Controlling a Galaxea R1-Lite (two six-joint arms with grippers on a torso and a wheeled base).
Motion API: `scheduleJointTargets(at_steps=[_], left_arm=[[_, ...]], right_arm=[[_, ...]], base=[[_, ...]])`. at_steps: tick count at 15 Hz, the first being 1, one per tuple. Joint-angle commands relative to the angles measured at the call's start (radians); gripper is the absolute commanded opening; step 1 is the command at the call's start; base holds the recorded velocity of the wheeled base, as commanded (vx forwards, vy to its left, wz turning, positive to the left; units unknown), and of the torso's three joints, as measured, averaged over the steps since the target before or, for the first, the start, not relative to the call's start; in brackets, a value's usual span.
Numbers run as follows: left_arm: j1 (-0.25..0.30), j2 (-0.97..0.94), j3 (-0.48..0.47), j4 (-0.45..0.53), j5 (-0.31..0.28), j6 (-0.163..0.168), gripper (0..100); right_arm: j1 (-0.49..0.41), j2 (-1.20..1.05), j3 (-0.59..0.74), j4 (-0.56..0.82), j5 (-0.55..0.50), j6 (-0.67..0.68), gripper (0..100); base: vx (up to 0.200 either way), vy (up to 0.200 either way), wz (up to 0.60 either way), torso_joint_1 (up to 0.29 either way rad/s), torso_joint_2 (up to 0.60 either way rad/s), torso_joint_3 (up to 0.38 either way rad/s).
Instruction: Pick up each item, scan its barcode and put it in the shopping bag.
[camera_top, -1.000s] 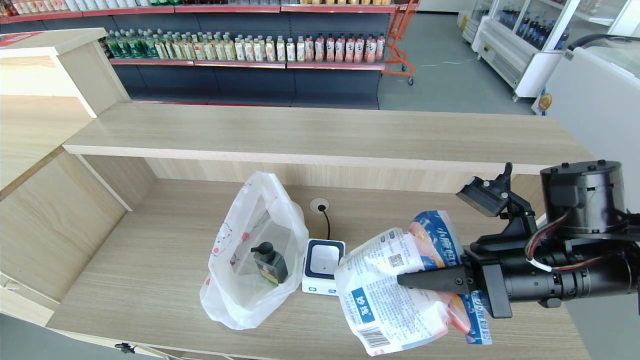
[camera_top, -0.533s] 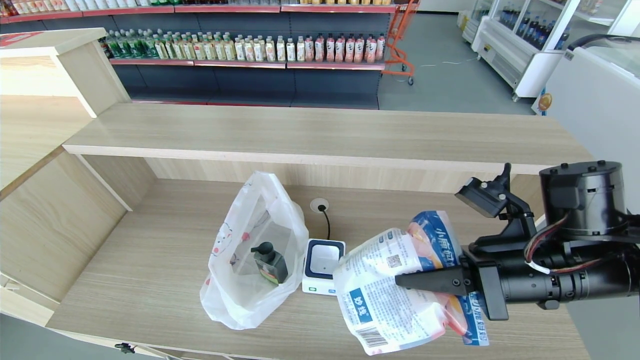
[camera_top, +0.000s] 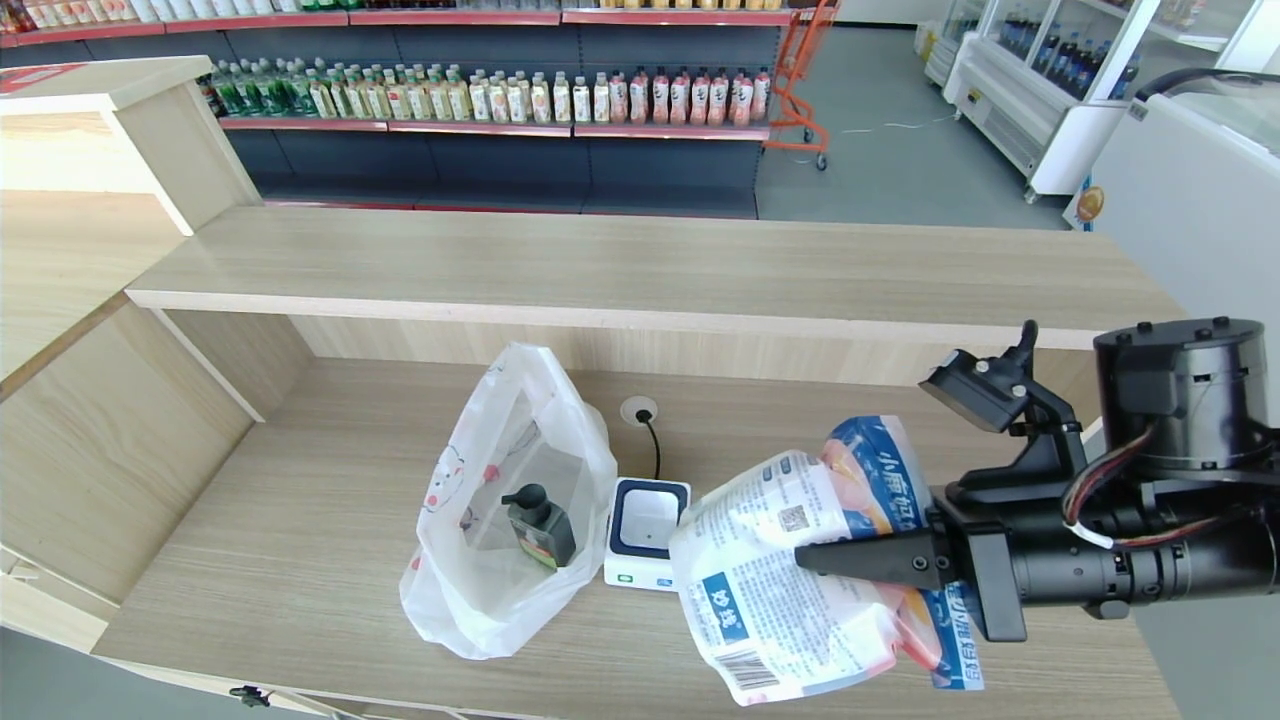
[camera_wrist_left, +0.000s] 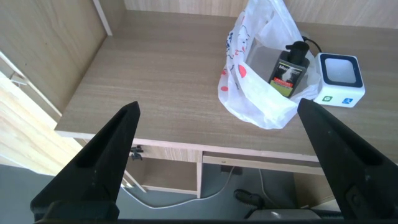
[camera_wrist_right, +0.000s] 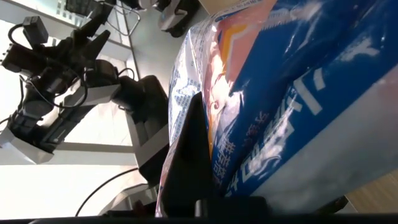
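Observation:
My right gripper (camera_top: 806, 560) is shut on a white, blue and pink food package (camera_top: 770, 590), which hangs above the counter's right front with its barcode at the low end. It sits just right of the white barcode scanner (camera_top: 647, 530). In the right wrist view, a dark finger (camera_wrist_right: 186, 155) presses on the package (camera_wrist_right: 298, 106). A white shopping bag (camera_top: 500, 520) stands open left of the scanner with a dark pump bottle (camera_top: 540, 525) inside. My left gripper (camera_wrist_left: 219, 109) hangs open and holds nothing. It is out in front of the counter's front edge, away from the bag (camera_wrist_left: 255, 93), bottle (camera_wrist_left: 287, 67) and scanner (camera_wrist_left: 339, 78).
A raised wooden ledge (camera_top: 650, 260) runs along the back of the counter (camera_top: 300, 540). A side panel (camera_top: 110, 440) closes the left end. The scanner's cable runs to a grommet (camera_top: 638, 408). Bottle shelves (camera_top: 500, 95) stand far behind.
The right arm and package have barely moved. The bag, the bottle and the scanner have stayed put.

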Motion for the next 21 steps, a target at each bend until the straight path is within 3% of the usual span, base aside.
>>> scheduleJointTargets(at_steps=[1,4,5,6,8,11,14,19,21], left_arm=[[0.0,0.0,0.0,0.0,0.0,0.0,100],[0.0,0.0,0.0,0.0,0.0,0.0,100],[0.0,0.0,0.0,0.0,0.0,0.0,100],[0.0,0.0,0.0,0.0,0.0,0.0,100],[0.0,0.0,0.0,0.0,0.0,0.0,100],[0.0,0.0,0.0,0.0,0.0,0.0,100],[0.0,0.0,0.0,0.0,0.0,0.004,100],[0.0,0.0,0.0,0.0,0.0,0.007,100],[0.0,0.0,0.0,0.0,0.0,0.007,100]], right_arm=[[0.002,-0.012,0.001,-0.001,0.0,-0.02,0],[-0.023,-0.033,0.016,0.001,-0.098,-0.215,0],[-0.095,-0.032,0.016,-0.013,-0.202,-0.419,0],[-0.13,-0.033,0.022,-0.031,-0.228,-0.499,0],[-0.25,-0.059,0.062,-0.088,-0.236,-0.603,0],[-0.311,-0.118,0.159,-0.094,-0.231,-0.715,0],[-0.308,-0.179,0.226,-0.094,-0.227,-0.734,0],[-0.314,-0.184,0.226,-0.096,-0.2,-0.712,0],[-0.314,-0.182,0.225,-0.096,-0.191,-0.674,0]], base=[[0.0,0.0,0.0,0.0,0.0,0.0],[0.0,0.0,0.0,0.0,0.0,0.0],[0.0,0.0,0.0,0.0,0.0,0.0],[0.0,0.0,0.0,0.0,0.0,0.0],[0.0,0.0,0.0,0.0,0.0,0.0],[0.0,0.0,0.0,0.0,0.0,0.0],[0.0,0.0,0.0,0.0,0.0,0.0],[0.0,0.0,0.0,0.0,0.0,0.0],[0.0,0.2,0.0,0.002,0.0,0.0]])
